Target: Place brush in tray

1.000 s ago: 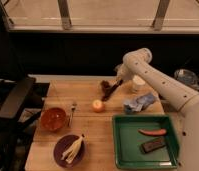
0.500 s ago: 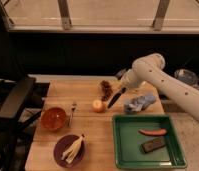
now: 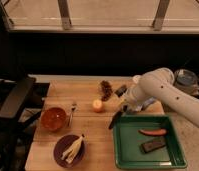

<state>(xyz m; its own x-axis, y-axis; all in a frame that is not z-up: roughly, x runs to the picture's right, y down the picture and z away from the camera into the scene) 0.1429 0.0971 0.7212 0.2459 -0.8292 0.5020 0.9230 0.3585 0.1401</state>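
Observation:
My gripper [image 3: 125, 106] is at the end of the white arm, above the middle of the wooden table, just beyond the tray's far left corner. It is shut on the upper end of the brush [image 3: 115, 120], a slim dark stick that hangs slanting down to the left. The brush's lower tip is at the tray's far left corner, above the rim. The green tray [image 3: 129, 152] lies at the front right of the table. It holds a reddish long item [image 3: 152, 132] and a short dark block [image 3: 152, 146].
A brown knobbly cluster [image 3: 106, 90] and an orange fruit [image 3: 97, 105] lie left of the gripper. An orange bowl [image 3: 53, 119], a fork [image 3: 72, 112] and a purple plate [image 3: 68, 151] with pale peel are at the left. A black chair [image 3: 15, 97] stands beside the table.
The gripper has carried the brush from near the brown cluster toward the front, to the tray's far left corner. The arm has swung forward with it.

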